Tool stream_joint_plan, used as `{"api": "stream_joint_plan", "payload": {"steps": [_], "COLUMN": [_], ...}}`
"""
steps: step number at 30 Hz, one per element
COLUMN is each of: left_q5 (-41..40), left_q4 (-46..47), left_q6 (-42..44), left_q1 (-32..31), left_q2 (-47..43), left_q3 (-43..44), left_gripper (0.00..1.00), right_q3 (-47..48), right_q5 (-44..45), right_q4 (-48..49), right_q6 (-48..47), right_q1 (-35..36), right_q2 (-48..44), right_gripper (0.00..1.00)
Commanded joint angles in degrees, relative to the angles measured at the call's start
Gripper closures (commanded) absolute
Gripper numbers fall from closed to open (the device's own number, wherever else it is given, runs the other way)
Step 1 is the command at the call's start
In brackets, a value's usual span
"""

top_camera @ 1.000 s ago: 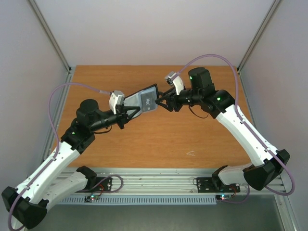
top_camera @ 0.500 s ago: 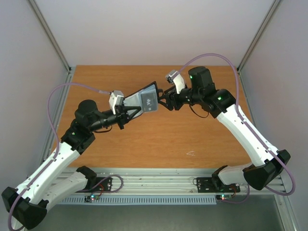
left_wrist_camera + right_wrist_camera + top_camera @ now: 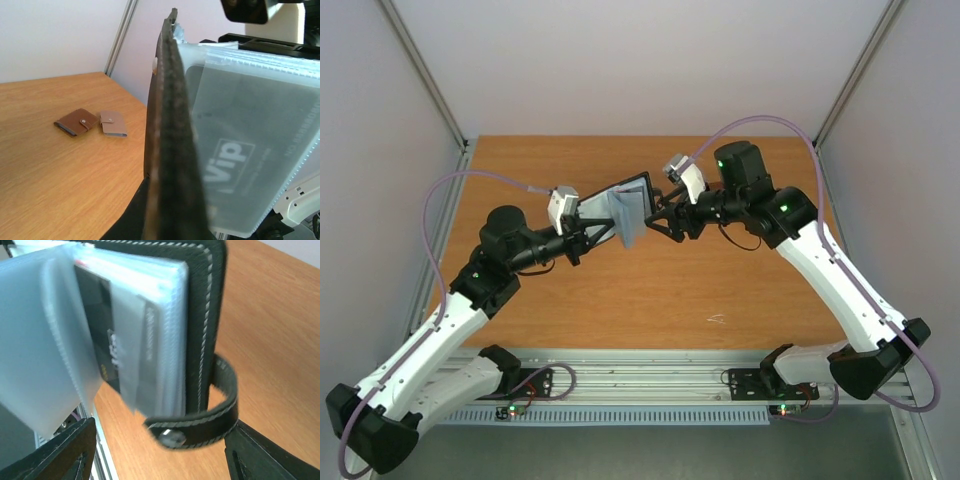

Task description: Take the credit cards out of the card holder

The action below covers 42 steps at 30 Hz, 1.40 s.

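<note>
— What differs from a second ago?
— Mostly the card holder (image 3: 628, 208). It was tilted with a card's face toward the top camera. It has kept nearly the same tilt, with its clear sleeves (image 3: 45, 340) now hanging down. The right jaws have spread wider. The left arm (image 3: 450, 320) has hardly shifted.
— Who holds it?
— The left jaws, clamped together on the black cover (image 3: 170, 150), hold it above the upper middle of the surface (image 3: 650, 290). The right jaws stand apart just right of it and grip nothing.
— What do the wrist views add?
— The left one sees the cover edge-on up the middle, with a pale grey card (image 3: 240, 160) marked "Vip" in a sleeve on the right. At its left middle a dark brown wallet (image 3: 75, 121) and a tan-pink wallet (image 3: 113, 123) lie side by side on the wood; the top view does not show them. The right one shows white stitching, a black card (image 3: 92, 310) in another sleeve, and the snap tab (image 3: 200, 425) looping at lower middle between its fingers (image 3: 65, 450). I cannot tell whether the tab touches either finger.
— Room to move?
— Bare wood spans the lower middle of the top view. Walls (image 3: 370, 150) stand along the left, right and upper edges, and the right arm (image 3: 830, 270) arches near the right one.
</note>
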Motion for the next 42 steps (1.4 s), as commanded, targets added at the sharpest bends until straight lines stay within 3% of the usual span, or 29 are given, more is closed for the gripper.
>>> {"api": "stream_joint_plan", "payload": {"steps": [1, 11, 20, 23, 26, 30, 33, 37, 42], "left_q5": [-0.6, -0.9, -2.6, -3.3, -3.7, -2.7, -2.4, -1.5, -1.1], "left_q4": [4.5, 5.3, 5.2, 5.6, 5.9, 7.2, 8.0, 8.7, 9.9], "left_q6": [-0.6, -0.7, -2.2, -2.8, -2.7, -2.8, -2.7, -2.7, -2.7], "left_q1": [-0.2, -0.3, -0.3, -0.3, -0.5, -0.7, -0.7, -0.9, -0.9], "left_q2": [0.1, 0.2, 1.2, 1.4, 1.5, 1.2, 1.0, 0.4, -0.6], "left_q3": [0.5, -0.4, -0.2, -0.2, -0.2, -0.7, -1.1, -1.5, -2.3], "left_gripper": [1.00, 1.00, 1.00, 1.00, 1.00, 1.00, 1.00, 1.00, 1.00], "right_q3": [2.3, 6.8, 14.5, 15.0, 13.2, 6.0, 5.6, 9.5, 8.2], "right_q5": [1.1, -1.2, 8.3, 4.2, -4.5, -9.9, -7.3, -5.9, 2.7], "right_q4": [-5.6, -10.3, -13.3, -13.2, -11.8, -1.1, 3.7, 3.1, 1.8], "right_q6": [-3.6, -1.3, 9.3, 13.2, 18.6, 24.2, 26.2, 26.8, 27.2], "right_q1": [-0.2, -0.1, -0.1, -0.2, 0.1, 1.6, 1.5, 1.5, 1.5], "right_q2": [-2.0, -1.9, -3.4, -5.1, -5.1, -6.2, -4.4, 0.2, 1.3], "right_gripper": [0.29, 0.29, 0.33, 0.33, 0.41, 0.46, 0.48, 0.48, 0.46]}}
